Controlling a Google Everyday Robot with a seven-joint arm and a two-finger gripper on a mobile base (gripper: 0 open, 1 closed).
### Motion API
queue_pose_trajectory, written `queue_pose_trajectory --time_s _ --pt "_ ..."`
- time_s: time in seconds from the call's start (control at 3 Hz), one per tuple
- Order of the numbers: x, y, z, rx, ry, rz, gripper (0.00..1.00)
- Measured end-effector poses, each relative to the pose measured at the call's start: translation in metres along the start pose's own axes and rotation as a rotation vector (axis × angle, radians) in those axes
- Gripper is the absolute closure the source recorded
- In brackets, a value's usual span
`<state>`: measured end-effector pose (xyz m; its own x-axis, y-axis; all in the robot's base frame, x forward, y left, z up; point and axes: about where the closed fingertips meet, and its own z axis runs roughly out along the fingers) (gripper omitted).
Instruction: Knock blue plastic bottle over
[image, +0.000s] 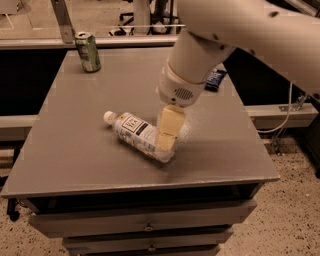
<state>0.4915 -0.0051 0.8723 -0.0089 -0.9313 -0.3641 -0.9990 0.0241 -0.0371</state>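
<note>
One end of the bottle (134, 131), its base, is covered by the claw (166, 140), which hangs from the arm (240, 30); whether the claw is open or closed cannot be told. The bottle lies on its side mid-counter (70, 155), cap pointing left. The arm partly hides a packet (216, 79) at the far right. A can (88, 51) stands upright at the far left corner.

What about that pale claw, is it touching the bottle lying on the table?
Cannot tell. The camera view shows the gripper overlapping the base end of the blue plastic bottle, hiding any contact or gap there.
</note>
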Motion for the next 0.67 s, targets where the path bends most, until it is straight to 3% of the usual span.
queue_pose_trajectory --time_s 0.67 --pt "0.088 -0.006 -0.059 0.027 -0.256 0.111 0.00"
